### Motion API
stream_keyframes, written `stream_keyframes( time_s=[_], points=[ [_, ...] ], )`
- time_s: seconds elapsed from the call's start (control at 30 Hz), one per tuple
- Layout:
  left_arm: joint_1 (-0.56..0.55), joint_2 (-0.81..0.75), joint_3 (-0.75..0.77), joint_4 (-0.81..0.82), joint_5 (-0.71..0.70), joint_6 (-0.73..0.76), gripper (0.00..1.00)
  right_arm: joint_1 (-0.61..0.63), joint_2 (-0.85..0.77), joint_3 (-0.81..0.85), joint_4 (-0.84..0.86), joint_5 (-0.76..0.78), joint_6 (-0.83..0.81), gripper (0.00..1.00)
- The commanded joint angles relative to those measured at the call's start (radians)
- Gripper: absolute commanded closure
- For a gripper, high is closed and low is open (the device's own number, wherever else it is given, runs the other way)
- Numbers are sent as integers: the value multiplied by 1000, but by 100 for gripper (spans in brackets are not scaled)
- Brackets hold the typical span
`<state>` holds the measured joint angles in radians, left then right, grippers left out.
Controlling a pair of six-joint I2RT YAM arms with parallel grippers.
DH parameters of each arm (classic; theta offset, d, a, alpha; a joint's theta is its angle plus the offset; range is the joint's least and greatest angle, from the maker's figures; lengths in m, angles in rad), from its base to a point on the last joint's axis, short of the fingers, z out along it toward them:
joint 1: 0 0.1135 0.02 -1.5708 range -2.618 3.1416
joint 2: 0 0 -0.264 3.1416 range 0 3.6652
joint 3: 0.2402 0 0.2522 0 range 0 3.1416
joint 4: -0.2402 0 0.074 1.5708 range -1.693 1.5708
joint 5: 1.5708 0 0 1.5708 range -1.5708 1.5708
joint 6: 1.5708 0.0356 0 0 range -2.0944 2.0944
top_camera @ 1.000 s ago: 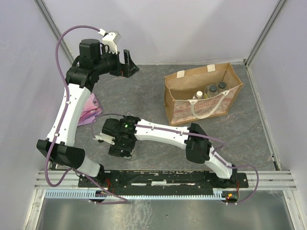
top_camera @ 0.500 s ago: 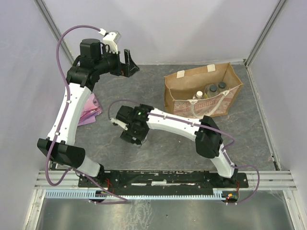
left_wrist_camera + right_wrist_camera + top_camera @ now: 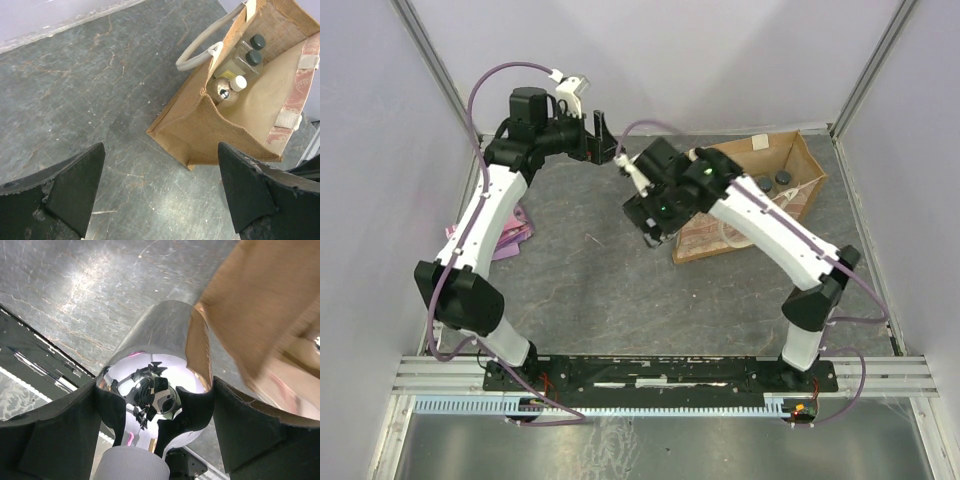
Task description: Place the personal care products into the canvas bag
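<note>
My right gripper (image 3: 156,405) is shut on a short round silvery bottle (image 3: 160,355) with a white cap (image 3: 131,466) and holds it off the table. In the top view this gripper (image 3: 653,222) hangs just left of the canvas bag (image 3: 772,160). The tan bag's edge (image 3: 260,300) shows close by in the right wrist view. In the left wrist view the bag (image 3: 235,135) stands open. It holds two clear bottles with dark caps (image 3: 257,42) and one silvery bottle with a white cap (image 3: 238,83). My left gripper (image 3: 160,190) is open and empty, at the back of the table (image 3: 605,143).
A flat pink packet (image 3: 512,226) lies at the left under the left arm. The bag's white loop handle (image 3: 196,56) hangs over its side. Lilac walls close in the back and both sides. The arms' base rail (image 3: 660,375) runs along the near edge.
My right gripper has risen from the near-left table and swung right and back to the bag's left side, carrying the silvery bottle. The left arm has shifted a little to the right.
</note>
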<state>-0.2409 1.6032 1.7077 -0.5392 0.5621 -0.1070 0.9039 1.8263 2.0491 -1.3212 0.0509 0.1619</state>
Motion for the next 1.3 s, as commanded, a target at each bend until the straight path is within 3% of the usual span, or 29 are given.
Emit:
stream_keyframes(
  time_s=[0.0,0.13,0.43,0.83,0.9,1.03,1.13,1.27],
  points=[
    [2,51,-21,146,141,7,0,-45,-133,167,-111,47,59,100],
    [-22,116,-22,246,238,-60,0,-97,-191,229,-152,106,83,100],
    [-166,275,110,303,221,-112,0,-238,-221,329,-141,148,41,100],
    [-245,410,214,328,207,-127,2,-430,-194,224,18,72,-65,100],
    [-247,419,218,301,190,-95,11,-458,-194,194,52,57,-73,100],
    [-254,439,234,232,151,-43,46,-491,-175,175,102,25,-81,100],
    [-256,443,232,213,135,-28,66,-499,-144,218,115,6,-88,100],
    [-257,443,234,208,134,-24,84,-499,-98,297,113,-17,-91,100]
  ],
)
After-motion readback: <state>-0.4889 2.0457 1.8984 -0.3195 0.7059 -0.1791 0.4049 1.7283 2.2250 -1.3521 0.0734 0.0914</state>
